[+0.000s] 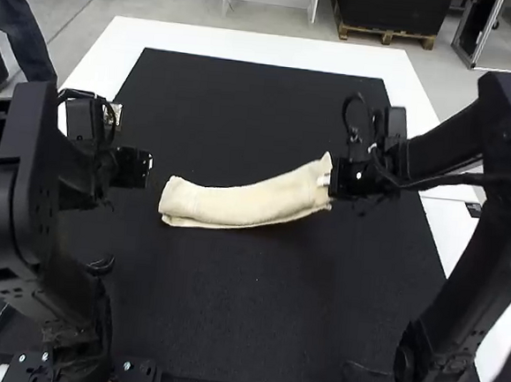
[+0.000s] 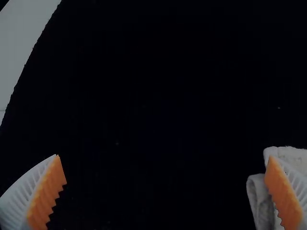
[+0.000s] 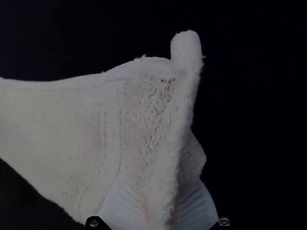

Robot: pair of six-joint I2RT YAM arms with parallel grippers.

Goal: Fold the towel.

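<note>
The cream towel (image 1: 246,203) lies as a long folded strip across the middle of the mat, its right end raised a little. My right gripper (image 1: 327,179) is at that end, shut on the towel. In the right wrist view the towel (image 3: 57,129) is pinched up between the fingers of the right gripper (image 3: 160,211). My left gripper (image 1: 150,163) hangs beyond the towel's left end, apart from it. The left wrist view has the left gripper (image 2: 165,191) wide open, with the towel's folded end (image 2: 261,196) beside and behind one finger.
A black mat (image 1: 227,330) covers most of the white table (image 1: 241,39). A small object (image 1: 113,114) sits near the mat's left edge, behind the left arm. Both arms stand at the near sides of the mat.
</note>
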